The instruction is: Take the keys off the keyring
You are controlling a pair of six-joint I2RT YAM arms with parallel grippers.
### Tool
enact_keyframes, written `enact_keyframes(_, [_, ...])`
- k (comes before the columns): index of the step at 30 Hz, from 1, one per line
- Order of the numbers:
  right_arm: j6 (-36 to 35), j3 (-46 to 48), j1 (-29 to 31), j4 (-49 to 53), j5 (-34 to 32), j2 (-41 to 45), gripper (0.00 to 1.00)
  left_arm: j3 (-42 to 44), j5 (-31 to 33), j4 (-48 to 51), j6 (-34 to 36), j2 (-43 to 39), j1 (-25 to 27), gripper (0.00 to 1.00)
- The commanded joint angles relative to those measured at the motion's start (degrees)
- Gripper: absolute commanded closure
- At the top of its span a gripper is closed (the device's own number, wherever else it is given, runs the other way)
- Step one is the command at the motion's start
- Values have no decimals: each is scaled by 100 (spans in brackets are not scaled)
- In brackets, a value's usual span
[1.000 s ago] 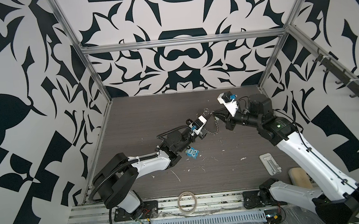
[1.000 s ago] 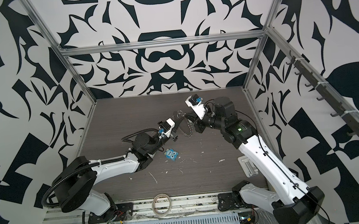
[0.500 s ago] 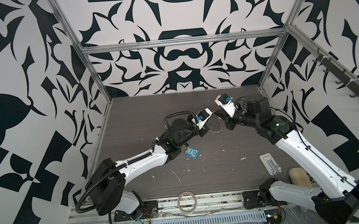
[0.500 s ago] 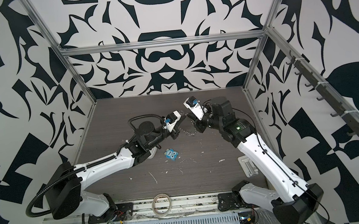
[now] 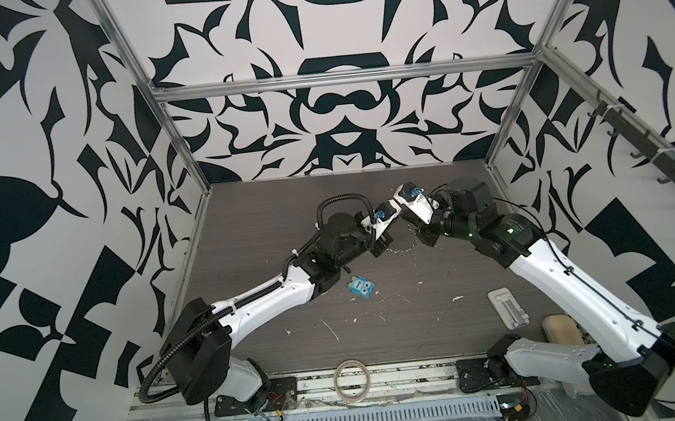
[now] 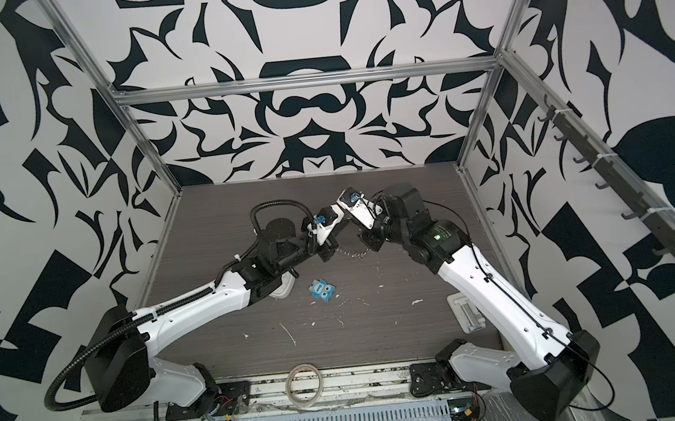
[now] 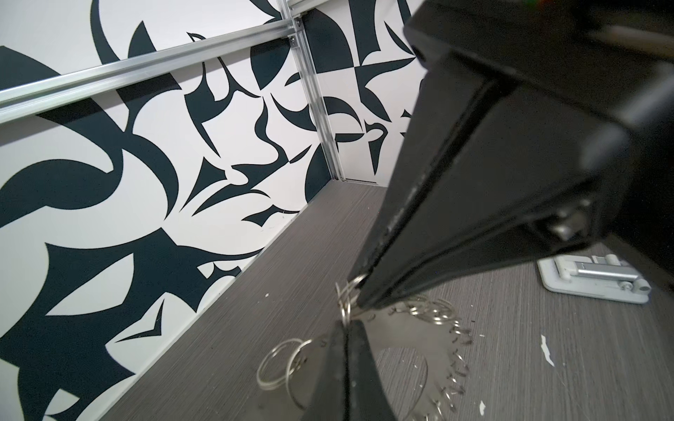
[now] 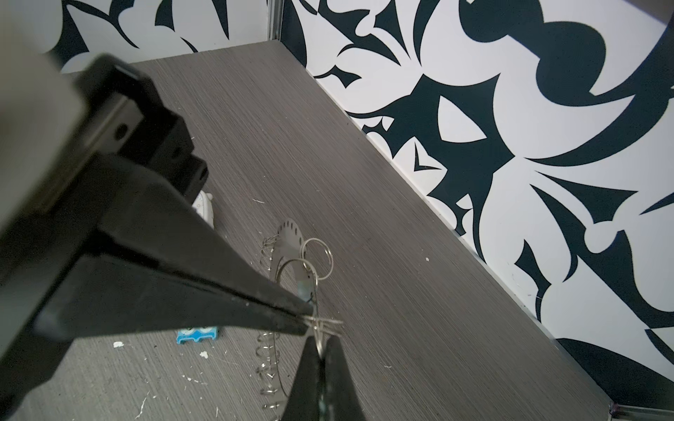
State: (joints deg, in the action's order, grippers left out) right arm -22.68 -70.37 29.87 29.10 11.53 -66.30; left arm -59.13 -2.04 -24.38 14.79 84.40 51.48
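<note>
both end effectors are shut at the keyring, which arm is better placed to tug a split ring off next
Right, probably: the right end effector pinches one wire ring, while the left end effector seems clamped on the rim of the keyring, so it can anchor.

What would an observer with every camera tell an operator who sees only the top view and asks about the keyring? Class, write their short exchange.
Operator: Is anything gripped?
Observer: Left wrist view: the left hand is shut on the rim of the keyring.
Operator: And the other one?
Observer: Right wrist view: the right hand is shut on a small wire ring, nearly tip to tip with the left hand.
Operator: Any key on it?
Observer: None that I can see; two larger rings hooked to the rim are empty.
</note>
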Motion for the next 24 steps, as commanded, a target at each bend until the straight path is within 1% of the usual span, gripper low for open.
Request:
enact_keyframes(1, [123, -269, -2, -8, 693, 113, 100, 34, -219, -731, -122, -200, -71, 100])
enact_keyframes(3, [155, -374, -79, 34, 793, 48, 100, 218, -267, -1009, -177, -230, -106, 99])
enact_keyframes(4, [170, -375, -108, 15, 823, 43, 100, 276, -263, -1117, -178, -233, -112, 94])
enact_keyframes(6, [185, -381, -145, 6, 790, 51, 100, 317, -270, -1145, -188, -262, -108, 89])
enact_keyframes(12, [294, -469, -218, -65, 912, 21, 100, 643, -181, -1430, -121, -413, -111, 76])
enact_keyframes(15, [320, -495, -227, -71, 938, 5, 100, 784, -133, -1532, -100, -483, -104, 71])
enact_keyframes(18, [338, -509, -237, -74, 949, -4, 100, 919, -123, -1585, -68, -544, -108, 68])
enact_keyframes(24, [408, -566, -245, -78, 1018, 12, 100, 1276, -135, -2084, 27, -541, -103, 70])
